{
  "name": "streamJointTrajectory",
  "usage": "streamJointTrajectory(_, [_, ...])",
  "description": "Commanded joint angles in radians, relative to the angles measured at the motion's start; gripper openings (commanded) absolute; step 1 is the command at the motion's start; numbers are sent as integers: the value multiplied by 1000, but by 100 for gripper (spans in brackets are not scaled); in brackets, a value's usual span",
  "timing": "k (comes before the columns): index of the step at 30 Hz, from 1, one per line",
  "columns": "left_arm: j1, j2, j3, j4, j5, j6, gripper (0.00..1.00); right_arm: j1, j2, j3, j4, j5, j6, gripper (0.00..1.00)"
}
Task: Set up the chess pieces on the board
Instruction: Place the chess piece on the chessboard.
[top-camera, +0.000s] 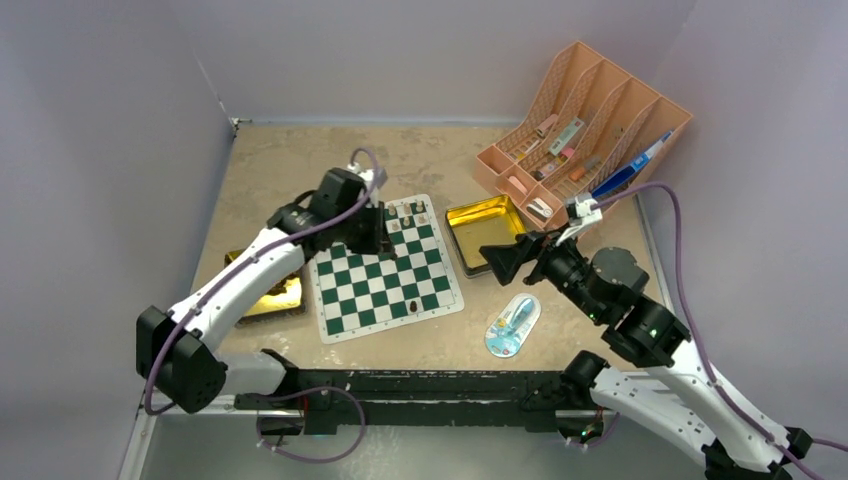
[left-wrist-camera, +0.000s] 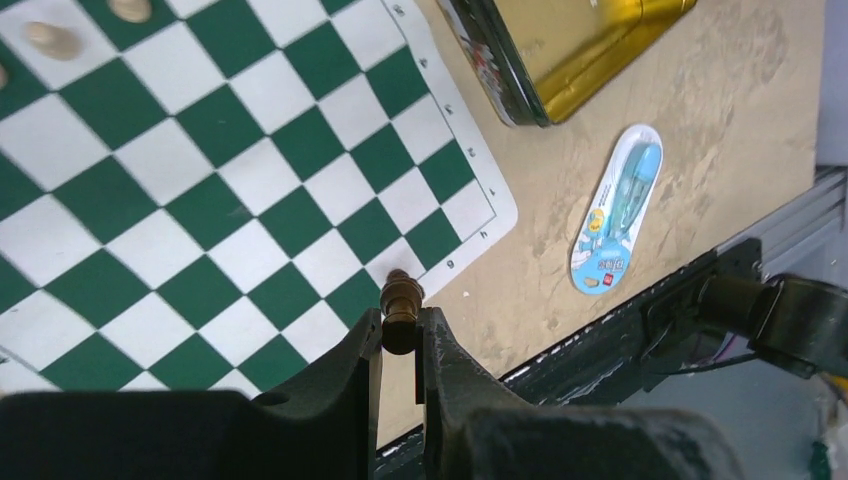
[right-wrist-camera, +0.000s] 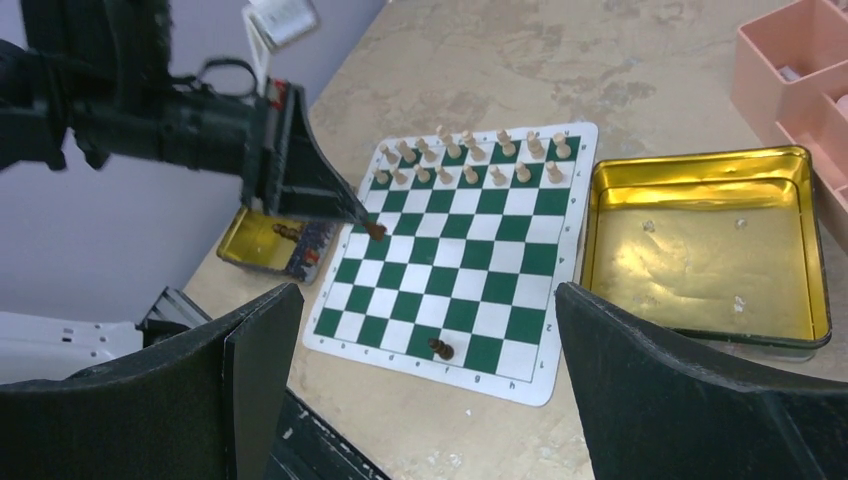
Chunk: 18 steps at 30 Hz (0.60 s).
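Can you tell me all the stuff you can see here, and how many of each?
board: 1, green and white checks, middle of the table
light chess pieces: two rows, cream, far edge of the board; too small to count exactly
dark chess piece: 1, brown, standing near the board's near edge
held dark chess piece: 1, brown, lifted over the board
right tin: 1, gold, open, right of the board
left tin: 1, gold, left of the board, dark bits inside
rack: 1, orange, far right
blue pen: 1, sticking out of the rack
oval packet: 1, blue, near edge
table: 1, tan
left gripper: shut on the held dark chess piece
right gripper: open, by the right tin
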Motion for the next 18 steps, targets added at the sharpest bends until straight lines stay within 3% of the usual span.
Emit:
streamJointTrajectory(1, [-161,61,67,-4,-182,-62,0,4,-40,59,14,55,27,99])
streamJointTrajectory(9, [-384,236,114,67,-301,-117,0,4,-104,62,-13,119,41,99])
streamJointTrajectory(18, [-483,408,161,148,-369,-125,0,4,-129,60,-28,134,49,99])
